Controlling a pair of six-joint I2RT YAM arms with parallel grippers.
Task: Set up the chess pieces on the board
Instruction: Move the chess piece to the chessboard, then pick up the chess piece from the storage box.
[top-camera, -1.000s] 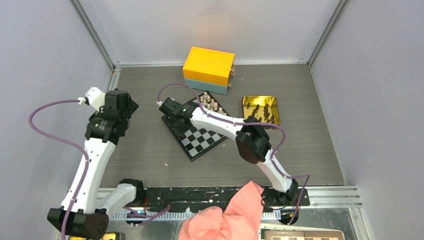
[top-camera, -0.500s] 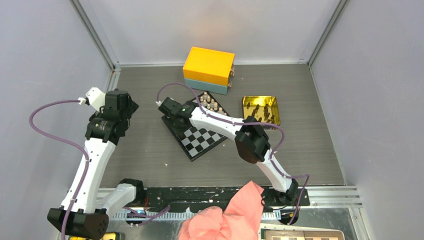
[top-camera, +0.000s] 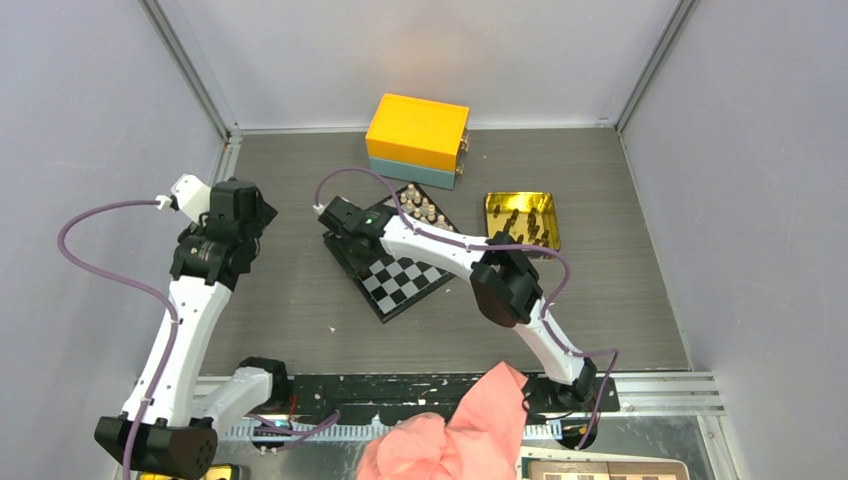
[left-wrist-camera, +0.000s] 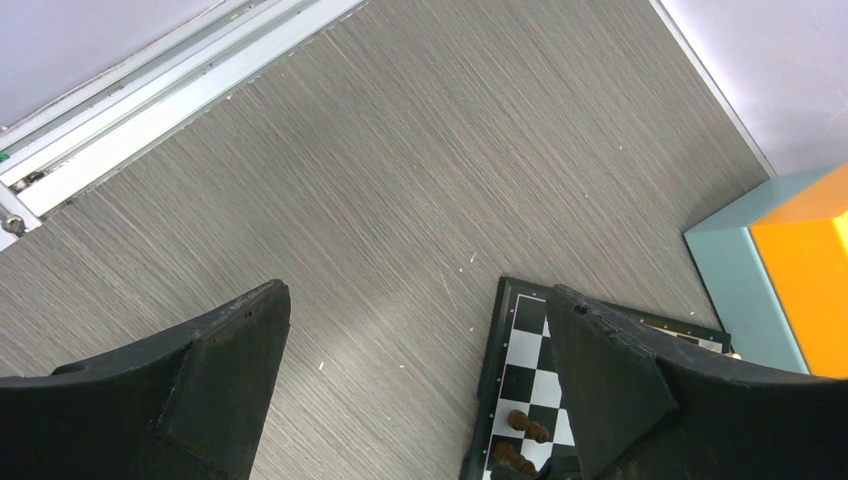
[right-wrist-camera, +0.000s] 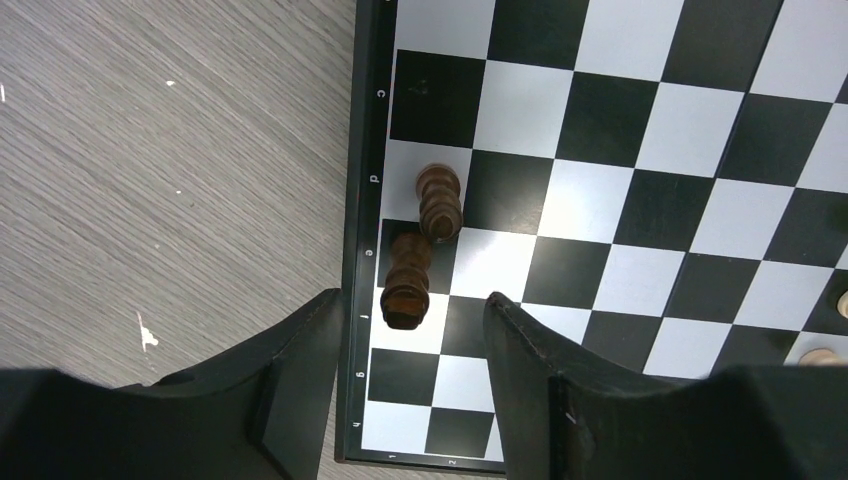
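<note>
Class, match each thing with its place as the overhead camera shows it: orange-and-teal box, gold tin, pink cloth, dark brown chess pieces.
Things:
1. orange-and-teal box
2. gold tin
3. pink cloth
4. dark brown chess pieces

Places:
A. right of the board
B. on the board's edge squares
C. at the bottom edge of the overhead view
D. behind the board, near the back wall

Pairs: 1-D, 2-A, 3-C, 4-B

Right gripper: jaws have spread wide and now stand clear on either side of a dark chess piece.
Dark chess piece: no longer gripped; stands free at the board's lettered edge.
</note>
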